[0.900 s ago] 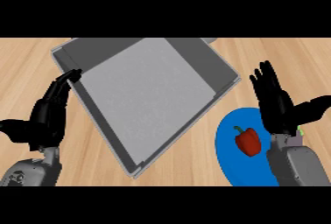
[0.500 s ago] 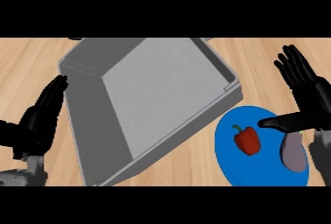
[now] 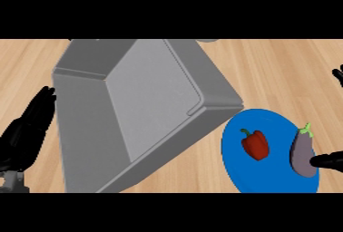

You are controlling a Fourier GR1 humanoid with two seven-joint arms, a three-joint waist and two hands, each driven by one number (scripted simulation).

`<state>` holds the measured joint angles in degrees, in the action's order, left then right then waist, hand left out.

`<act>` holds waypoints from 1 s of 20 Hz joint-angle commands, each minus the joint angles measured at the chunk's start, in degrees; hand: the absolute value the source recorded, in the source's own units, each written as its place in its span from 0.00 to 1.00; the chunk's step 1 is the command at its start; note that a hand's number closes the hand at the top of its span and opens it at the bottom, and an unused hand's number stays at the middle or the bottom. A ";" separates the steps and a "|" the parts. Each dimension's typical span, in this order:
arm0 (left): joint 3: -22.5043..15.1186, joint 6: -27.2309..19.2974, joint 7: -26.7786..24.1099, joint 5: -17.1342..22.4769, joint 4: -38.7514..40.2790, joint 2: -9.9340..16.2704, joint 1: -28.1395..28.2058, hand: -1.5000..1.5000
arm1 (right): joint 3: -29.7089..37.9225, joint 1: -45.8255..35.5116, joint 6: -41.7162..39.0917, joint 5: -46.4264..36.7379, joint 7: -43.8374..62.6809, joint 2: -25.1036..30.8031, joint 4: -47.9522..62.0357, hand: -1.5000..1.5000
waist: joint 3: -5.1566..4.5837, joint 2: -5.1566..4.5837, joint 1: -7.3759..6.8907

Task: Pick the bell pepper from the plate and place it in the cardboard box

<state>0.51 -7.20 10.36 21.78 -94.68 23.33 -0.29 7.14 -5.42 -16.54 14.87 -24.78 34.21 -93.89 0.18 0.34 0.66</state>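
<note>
the bell pepper (image 3: 255, 144) stands lengthwise on the blue plate (image 3: 268, 181) – left of the right hand (image 3: 328, 160), the nearer one, whose fingers i cannot tell – the left hand (image 3: 26, 133) rests with straight fingers.

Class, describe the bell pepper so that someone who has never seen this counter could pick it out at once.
Start at the large grey box that fills the middle of the wooden counter, then look to its lower right for the blue plate. The bell pepper lies on the plate's left half: it is red, short and stubby, whereas the eggplant beside it is purple and elongated.
</note>
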 commanded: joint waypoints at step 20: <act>2.29 3.80 3.99 1.42 1.68 0.69 -3.44 0.50 | -21.83 -6.72 -16.34 -23.71 48.62 13.47 -20.58 0.00 | -0.25 -0.43 -1.18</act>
<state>1.98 -3.42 11.60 22.51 -93.29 23.60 -0.92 -10.13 -10.25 -29.83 -9.38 15.56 50.88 -114.18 -0.07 0.05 -0.54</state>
